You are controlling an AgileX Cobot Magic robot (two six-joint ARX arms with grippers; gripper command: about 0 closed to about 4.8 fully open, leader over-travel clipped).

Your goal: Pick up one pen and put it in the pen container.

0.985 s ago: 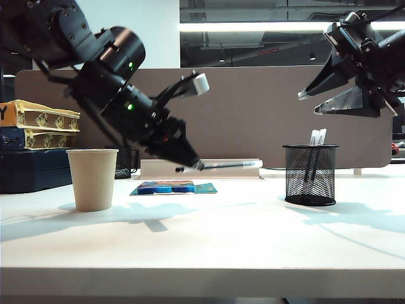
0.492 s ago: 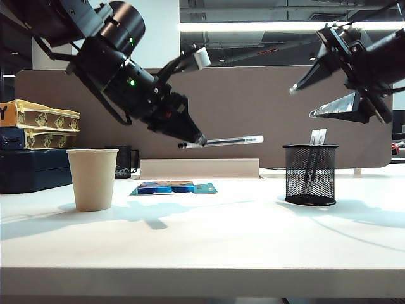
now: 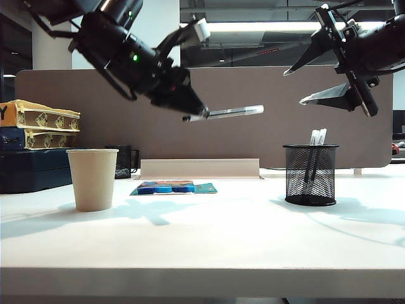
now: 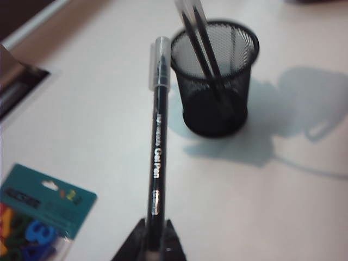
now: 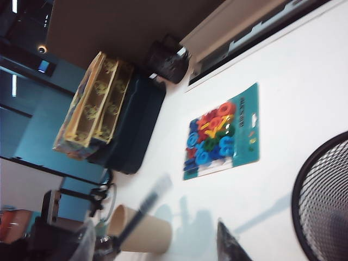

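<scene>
Surface: a white surface [image 3: 209,234], brightly lit, shadows of both arms falling across it.
Room: a brown partition [image 3: 253,120] runs behind it; strip lights glow overhead, and stacked boxes [image 3: 38,126] sit at far left.
On the surface: a beige paper cup [image 3: 92,179] at left, a teal packet of coloured letters [image 3: 174,187] near the back, the pen container [image 3: 310,173] at right with two pens already standing in it.
Pen: the pen [image 3: 228,113] is up in the air, well above the surface, between cup and container.
Pen axis: nearly level, capped end tipped slightly upward and pointing right, toward the container's side.
Left gripper: the left gripper [image 3: 197,116] is pinched tight on the pen's black-plugged end.
Right gripper: the right gripper [image 3: 302,82] hangs high above the container, jaws spread wide, holding nothing.
</scene>
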